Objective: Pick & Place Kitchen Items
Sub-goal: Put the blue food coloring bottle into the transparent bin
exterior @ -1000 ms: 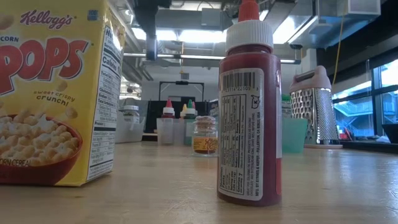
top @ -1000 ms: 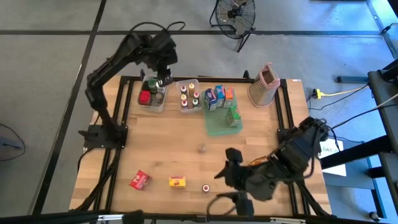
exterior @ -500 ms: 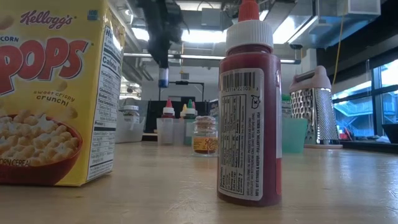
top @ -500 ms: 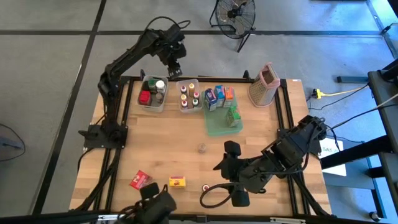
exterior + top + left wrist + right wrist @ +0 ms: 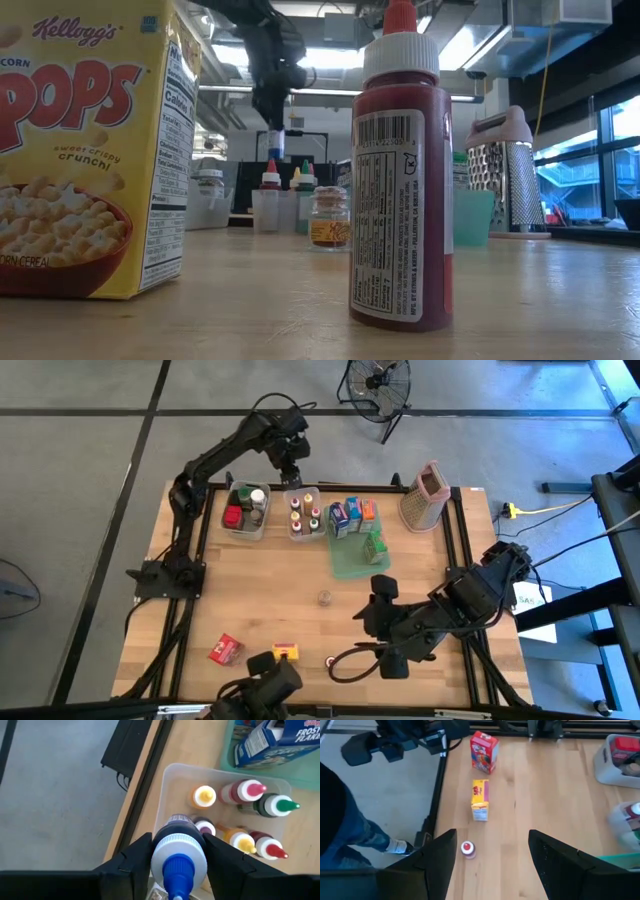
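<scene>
My left gripper (image 5: pixel 291 468) hangs over the far side of the table, shut on a small dark bottle with a white collar and blue nozzle (image 5: pixel 178 855). The bottle is above the clear bin of squeeze bottles (image 5: pixel 305 516). In the low view it hangs below the gripper (image 5: pixel 277 142). My right gripper (image 5: pixel 492 865) is open above the table's near right part (image 5: pixel 374 603), holding nothing. Below and ahead of it stand a red carton (image 5: pixel 484 751), a yellow carton (image 5: pixel 480 800) and a red-capped bottle (image 5: pixel 467 849), each on the wood. My left gripper pinches the bottle between its two fingers at the white collar (image 5: pixel 161 854), just under the blue nozzle. The fingers come from above, pointing steeply down. The bottle hangs clear of the bin, nozzle toward the wrist, dark body (image 5: pixel 179 821) below.
A second clear bin (image 5: pixel 245 512) with jars is left of the bottle bin. A green tray (image 5: pixel 358 556) with cartons and a pinkish grater (image 5: pixel 424 497) stand at the back right. A small jar (image 5: pixel 324 598) is mid-table. A person's leg (image 5: pixel 342 827) is at the near edge.
My left gripper has carried the blue-nozzled bottle from above the left bin toward the table's right and downward, and now hangs over the bottle bin. My right gripper has shifted slightly and stays open. A dark shape has come in at the near edge.
</scene>
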Motion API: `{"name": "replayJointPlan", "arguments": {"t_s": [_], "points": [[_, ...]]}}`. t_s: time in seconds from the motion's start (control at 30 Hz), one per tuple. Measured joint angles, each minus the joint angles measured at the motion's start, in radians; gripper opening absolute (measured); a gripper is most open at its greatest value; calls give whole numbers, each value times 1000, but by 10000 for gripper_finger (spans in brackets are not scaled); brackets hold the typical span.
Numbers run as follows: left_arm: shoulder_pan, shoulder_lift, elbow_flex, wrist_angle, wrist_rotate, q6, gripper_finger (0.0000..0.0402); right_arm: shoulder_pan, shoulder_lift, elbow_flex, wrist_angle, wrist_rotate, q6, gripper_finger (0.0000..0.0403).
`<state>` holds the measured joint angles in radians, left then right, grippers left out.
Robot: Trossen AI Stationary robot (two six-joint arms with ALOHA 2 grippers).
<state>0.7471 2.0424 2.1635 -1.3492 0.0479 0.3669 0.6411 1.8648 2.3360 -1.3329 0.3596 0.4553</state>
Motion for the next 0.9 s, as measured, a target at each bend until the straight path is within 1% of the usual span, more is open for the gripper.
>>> {"name": "replayJointPlan", "arguments": {"t_s": [0.07, 0.17, 0.6, 0.7, 0.9], "points": [[0, 5, 0, 1, 4, 1, 154, 0, 0, 0, -4, 14, 0, 250], [0, 7, 0, 4, 36, -1, 154, 0, 0, 0, -14, 15, 0, 250], [0, 6, 0, 26, 55, -10, 154, 0, 0, 0, -19, 16, 0, 250], [-7, 0, -48, 73, 56, -23, 154, 1, 0, 0, -23, 16, 0, 250], [-11, -2, -163, 99, 38, -31, 154, 7, 0, 0, -38, 18, 0, 250]]}}
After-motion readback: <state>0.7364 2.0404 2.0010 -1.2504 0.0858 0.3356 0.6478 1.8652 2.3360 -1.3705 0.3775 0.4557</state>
